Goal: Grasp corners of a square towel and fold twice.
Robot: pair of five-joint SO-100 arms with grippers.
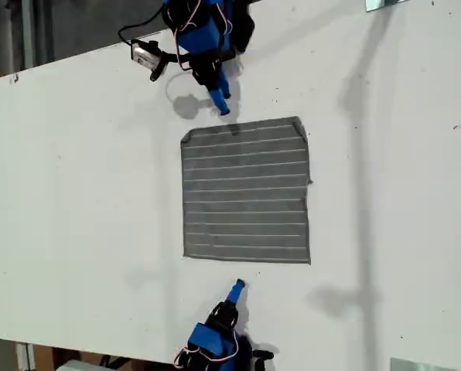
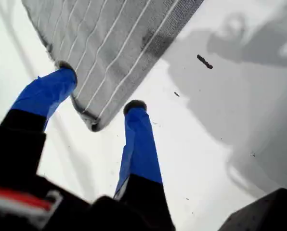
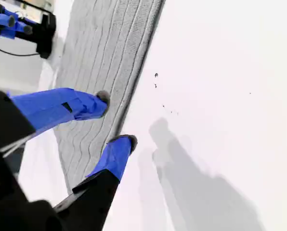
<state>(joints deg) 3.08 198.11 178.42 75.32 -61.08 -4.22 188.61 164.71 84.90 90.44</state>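
Jaws parted on both. My first gripper (image 2: 100, 86) straddled the soft grey white-striped square towel's (image 2: 110, 38) frayed corner (image 2: 93, 126). No corner was seen at my second gripper (image 3: 117, 118), so a skewed fold was risked.

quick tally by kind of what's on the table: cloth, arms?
Towel: 1, grey striped, lying flat
Blue robot arms: 2, my first gripper and my second gripper
Total: 3

soft ribbed cloth towel (image 1: 246, 193), matt white table (image 1: 76, 193)
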